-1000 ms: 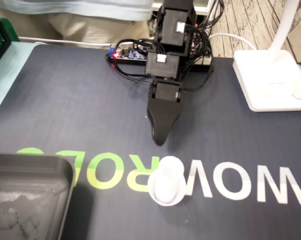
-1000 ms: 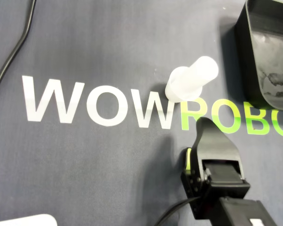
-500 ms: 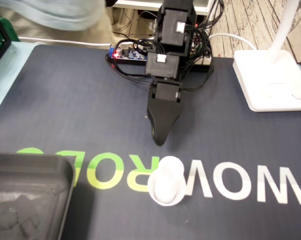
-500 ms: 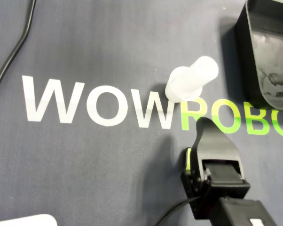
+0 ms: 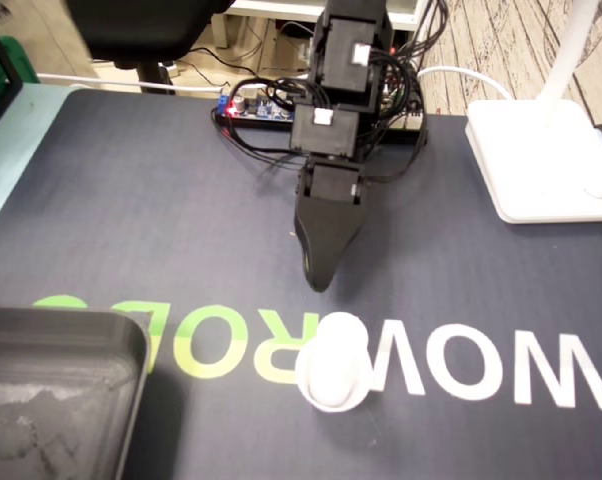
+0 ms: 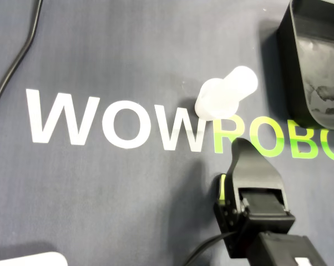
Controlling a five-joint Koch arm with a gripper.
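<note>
White cup (image 5: 331, 362) just beyond the claw (image 5: 319, 282)

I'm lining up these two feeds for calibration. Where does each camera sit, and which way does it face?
Fixed view: raised across the mat from the arm's base, tilted down toward it; the WOWROBO lettering reads upside down; the arm and gripper show, pointing toward the camera.
Overhead view: above the mat, looking straight down; the lettering reads upright; the gripper and wrist enter from the bottom edge.
Shared: gripper, white container, black tray, lettering.
</note>
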